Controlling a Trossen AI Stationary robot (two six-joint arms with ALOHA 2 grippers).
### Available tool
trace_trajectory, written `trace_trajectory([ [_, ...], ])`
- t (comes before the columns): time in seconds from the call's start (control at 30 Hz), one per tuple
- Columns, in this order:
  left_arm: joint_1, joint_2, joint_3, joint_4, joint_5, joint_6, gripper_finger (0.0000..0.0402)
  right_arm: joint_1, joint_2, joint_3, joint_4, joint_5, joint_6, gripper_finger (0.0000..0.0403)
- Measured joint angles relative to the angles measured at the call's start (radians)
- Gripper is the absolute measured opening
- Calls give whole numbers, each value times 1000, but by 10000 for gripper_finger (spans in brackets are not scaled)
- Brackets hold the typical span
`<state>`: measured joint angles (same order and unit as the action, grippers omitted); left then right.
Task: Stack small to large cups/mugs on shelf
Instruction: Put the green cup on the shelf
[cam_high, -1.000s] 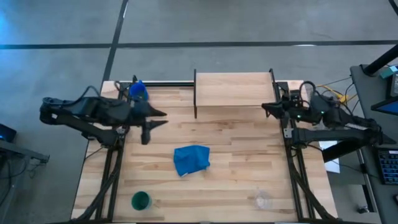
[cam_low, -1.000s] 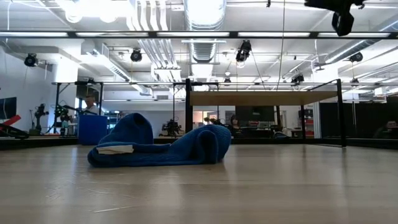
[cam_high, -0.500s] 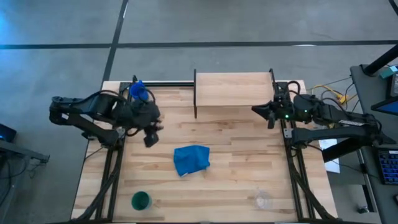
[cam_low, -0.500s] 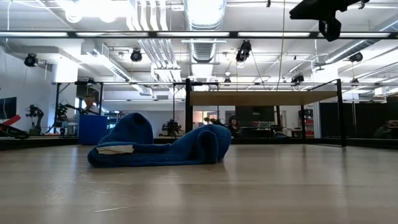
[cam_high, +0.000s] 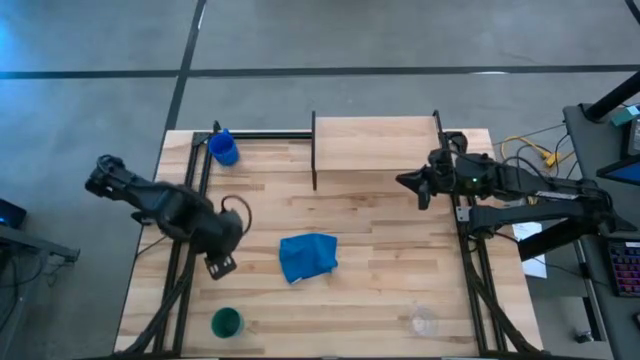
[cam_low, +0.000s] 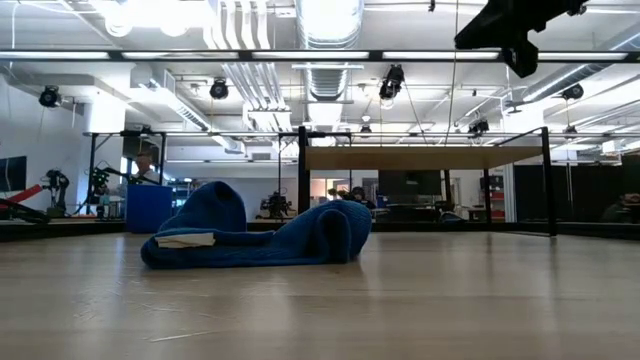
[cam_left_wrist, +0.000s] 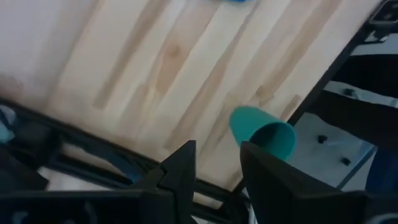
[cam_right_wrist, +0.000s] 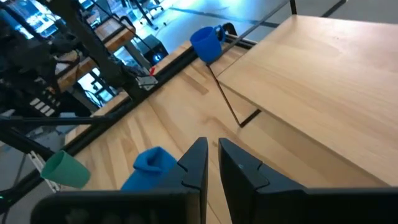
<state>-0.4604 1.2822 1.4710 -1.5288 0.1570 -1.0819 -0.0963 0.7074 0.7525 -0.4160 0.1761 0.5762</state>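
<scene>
From above, your left gripper (cam_high: 222, 266) hangs over the left side of the planked wooden tabletop (cam_high: 380, 250), near the dark green handleless cup (cam_high: 227, 322) that stands at the near left corner; the gripper holds nothing. The blue mug with a side handle (cam_high: 223, 148) sits at the far left corner, well apart from it. The clear see-through glass (cam_high: 423, 321) stands near the right front corner. The soft blue cloth (cam_high: 308, 256) lies crumpled mid-table. Your right gripper (cam_high: 412, 183) hovers just beside the right end of the light wood shelf board with black metal uprights (cam_high: 375, 142), empty.

At table height, the blue cloth (cam_low: 255, 236) fills the middle, with the shelf (cam_low: 425, 157) behind it.

Through the left wrist camera, the fingers (cam_left_wrist: 180, 171) stand slightly parted, with the green cup (cam_left_wrist: 262, 132) just beyond their tips, untouched.

Through the right wrist camera, the fingers (cam_right_wrist: 194, 163) are nearly together, with the shelf (cam_right_wrist: 317, 74), blue mug (cam_right_wrist: 206, 43) and green cup (cam_right_wrist: 67, 169) ahead.
</scene>
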Motion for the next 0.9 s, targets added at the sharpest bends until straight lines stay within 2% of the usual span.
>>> trace_trajectory([
  [0.23,-150,47,-49,130,22,-103,112,0,26,-1,-1,0,-1,34],
  [0.43,-233,116,-73,193,29,-176,112,0,34,-1,-14,0,-1,34],
  [0.77,-255,271,-90,198,88,-160,112,0,35,-1,-56,0,-1,34],
  [0.9,-261,310,-90,268,100,-119,112,0,35,-1,-60,0,-1,34],
])
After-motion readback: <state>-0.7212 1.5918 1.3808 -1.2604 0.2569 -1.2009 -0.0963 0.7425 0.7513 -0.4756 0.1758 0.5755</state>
